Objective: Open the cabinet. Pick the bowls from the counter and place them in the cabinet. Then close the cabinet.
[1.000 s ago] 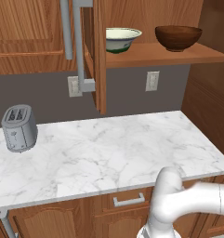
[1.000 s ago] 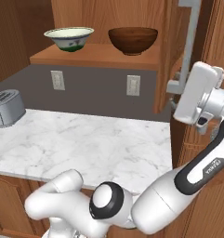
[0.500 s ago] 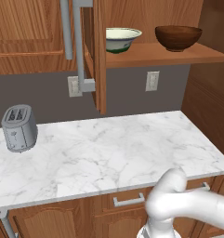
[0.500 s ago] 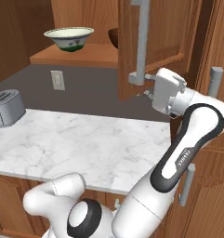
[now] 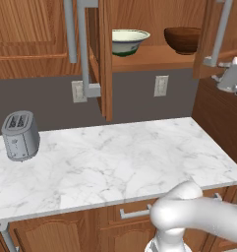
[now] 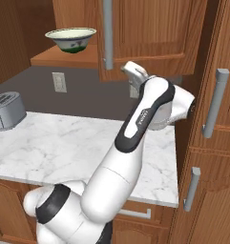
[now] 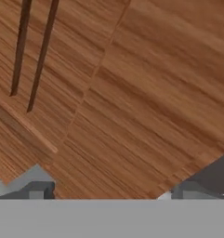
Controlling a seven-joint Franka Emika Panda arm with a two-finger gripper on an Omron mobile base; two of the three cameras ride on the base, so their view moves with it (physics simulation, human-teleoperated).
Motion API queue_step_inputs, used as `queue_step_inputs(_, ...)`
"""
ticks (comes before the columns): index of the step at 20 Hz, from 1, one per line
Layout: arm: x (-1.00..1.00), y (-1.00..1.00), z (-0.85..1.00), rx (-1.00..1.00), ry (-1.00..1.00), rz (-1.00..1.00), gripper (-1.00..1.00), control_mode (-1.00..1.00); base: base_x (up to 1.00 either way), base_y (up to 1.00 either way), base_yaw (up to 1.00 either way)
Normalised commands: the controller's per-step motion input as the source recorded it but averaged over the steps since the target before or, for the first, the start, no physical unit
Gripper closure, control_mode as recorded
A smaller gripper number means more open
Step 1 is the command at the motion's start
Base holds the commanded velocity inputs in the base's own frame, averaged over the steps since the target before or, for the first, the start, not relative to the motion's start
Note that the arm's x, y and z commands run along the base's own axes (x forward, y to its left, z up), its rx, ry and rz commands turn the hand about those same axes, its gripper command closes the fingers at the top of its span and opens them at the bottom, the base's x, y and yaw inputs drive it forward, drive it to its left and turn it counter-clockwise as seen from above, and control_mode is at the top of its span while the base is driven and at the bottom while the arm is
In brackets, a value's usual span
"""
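Observation:
The cabinet's left door (image 5: 106, 59) stands open, edge-on to me. Its right door (image 6: 150, 33) is swung partway across the opening, its grey bar handle (image 6: 108, 33) hanging in front. On the wooden shelf (image 5: 149, 58) rest both bowls: the cream one (image 5: 129, 40) on the left and the dark brown one (image 5: 183, 39) on the right. My gripper (image 7: 112, 193) is open, its fingertips (image 7: 36, 190) spread wide, close against the right door's wooden face. The hand (image 5: 233, 76) sits just below that door's lower edge. The white marble counter (image 5: 115, 157) carries no bowl.
A grey toaster (image 5: 20, 135) stands at the counter's left end. Two wall outlets (image 5: 161, 85) sit on the dark backsplash. A tall wooden unit with bar handles (image 6: 214, 102) rises at the right. A drawer handle (image 5: 134, 213) lies under the counter edge.
The right door has swung leftward across the opening, and in the right base view it now covers the dark bowl. My hand has moved left with it, staying open.

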Motion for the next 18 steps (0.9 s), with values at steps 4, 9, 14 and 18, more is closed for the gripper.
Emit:
queue_step_inputs(4,0.73,0.4,1.0,0.0,0.08,-0.34,-1.0,-1.0,0.0,0.0,0.0)
queue_step_inputs(9,0.67,0.17,0.99,0.03,0.2,-0.35,-1.0,-1.0,0.0,0.0,0.0)
queue_step_inputs(14,0.61,0.0,1.0,0.1,0.3,-0.35,-1.0,-1.0,0.0,0.0,0.0)
queue_step_inputs(18,0.48,-0.02,1.0,0.2,0.39,-0.33,-1.0,-1.0,0.0,0.0,0.0)
